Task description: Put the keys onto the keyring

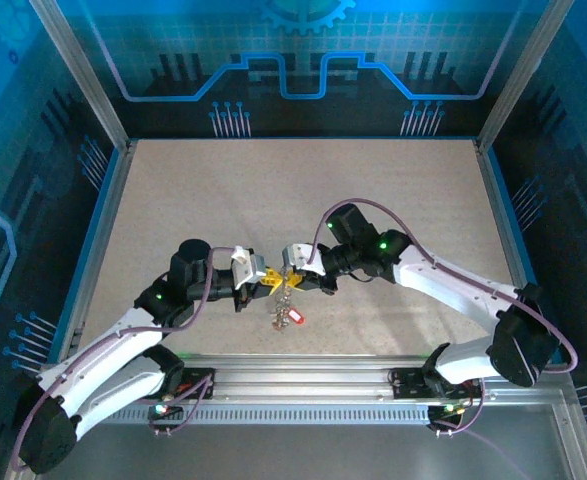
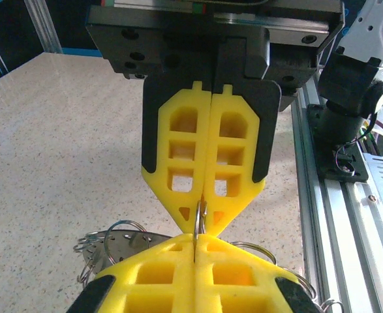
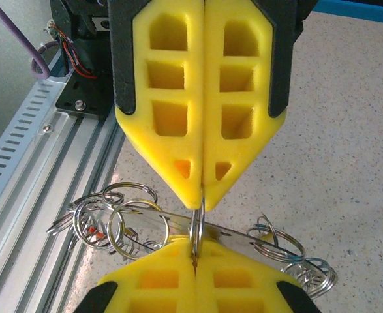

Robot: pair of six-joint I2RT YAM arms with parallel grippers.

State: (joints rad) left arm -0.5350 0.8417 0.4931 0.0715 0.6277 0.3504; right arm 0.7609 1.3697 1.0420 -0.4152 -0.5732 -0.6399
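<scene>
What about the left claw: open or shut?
Shut. The left claw has its two yellow fingers pressed together, pinching a thin metal ring at the tips.

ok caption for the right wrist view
Left hand and right hand, both shut, pinch the keyring edge-on from opposite sides.

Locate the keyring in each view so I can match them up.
Top external: the keyring sits centre frame, where the two arms' tips meet.
Left wrist: the keyring is lower centre, edge-on between the yellow fingertips; small rings fan out left.
Right wrist: the keyring is lower centre, edge-on between the fingertips; small rings on both sides.
Shared landmark: the aluminium rail, bottom in top external, right in left wrist, left in right wrist.
</scene>
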